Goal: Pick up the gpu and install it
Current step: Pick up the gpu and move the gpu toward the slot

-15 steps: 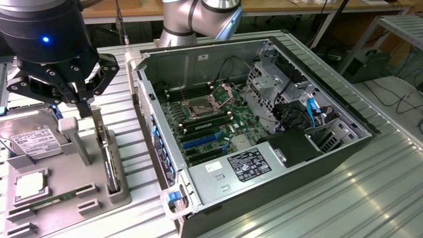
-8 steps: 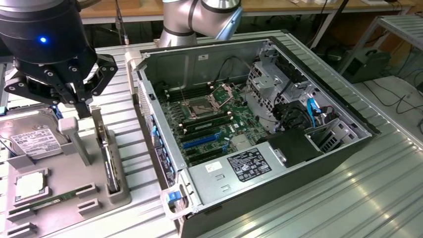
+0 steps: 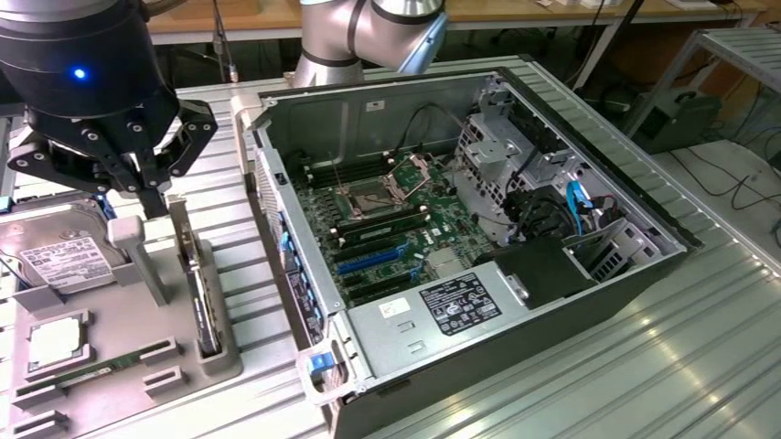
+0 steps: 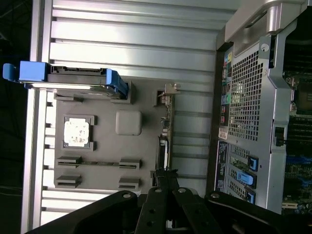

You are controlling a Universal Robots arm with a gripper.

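Upper left of frame, the tool (image 3: 153, 203) hangs with fingers pressed together above the gpu (image 3: 201, 293) — stood edge-up in a tray (image 3: 153, 334) slot, probably for easy pinching.

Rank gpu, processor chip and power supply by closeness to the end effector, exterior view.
1. gpu: upright on the tray, close under the end effector.
2. processor chip: flat on the tray.
3. power supply: inside the computer case.

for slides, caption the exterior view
Shut gripper above the parts tray holding the upright gpu, beside an open computer case
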